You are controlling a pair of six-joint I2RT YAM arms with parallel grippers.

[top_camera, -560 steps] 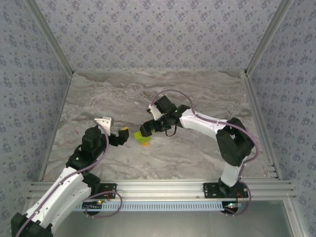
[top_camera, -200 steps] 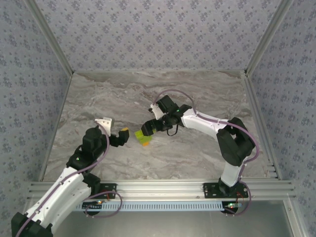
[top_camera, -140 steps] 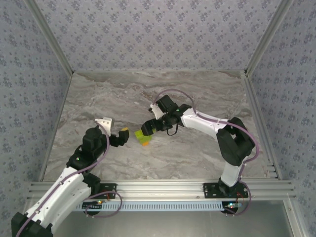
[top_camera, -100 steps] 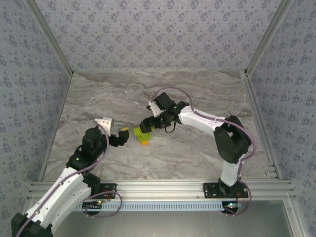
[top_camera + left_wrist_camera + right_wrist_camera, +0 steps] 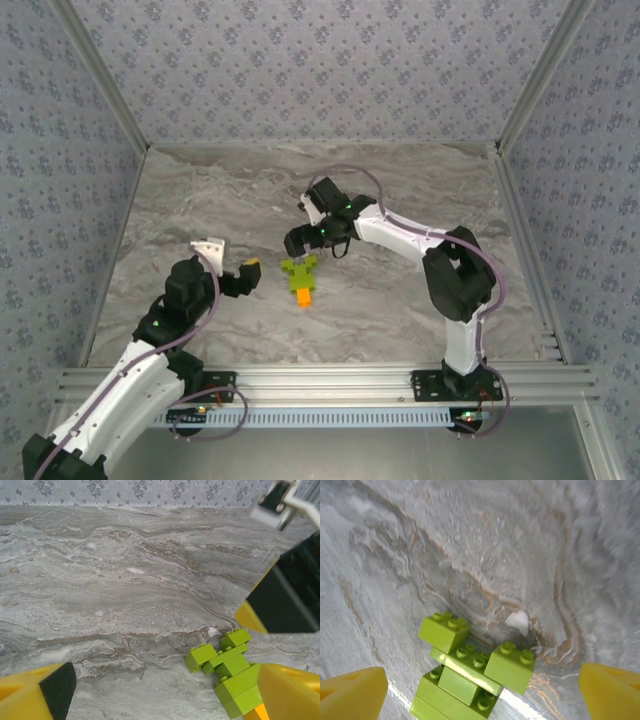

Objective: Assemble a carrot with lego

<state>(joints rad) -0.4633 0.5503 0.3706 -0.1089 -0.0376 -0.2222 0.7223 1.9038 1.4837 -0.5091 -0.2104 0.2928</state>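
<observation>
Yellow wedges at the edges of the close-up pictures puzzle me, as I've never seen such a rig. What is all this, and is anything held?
These are two small robot arms bolted at the near edge of a marble table. The wide picture comes from a fixed camera above and behind them. The two close-ups come from cameras on the wrists; the yellow wedges are each gripper's own fingers. On the table lies a little lego carrot: lime-green leaf bricks on an orange body. The left gripper and the right gripper both stand open near it, so nothing is held.
</observation>
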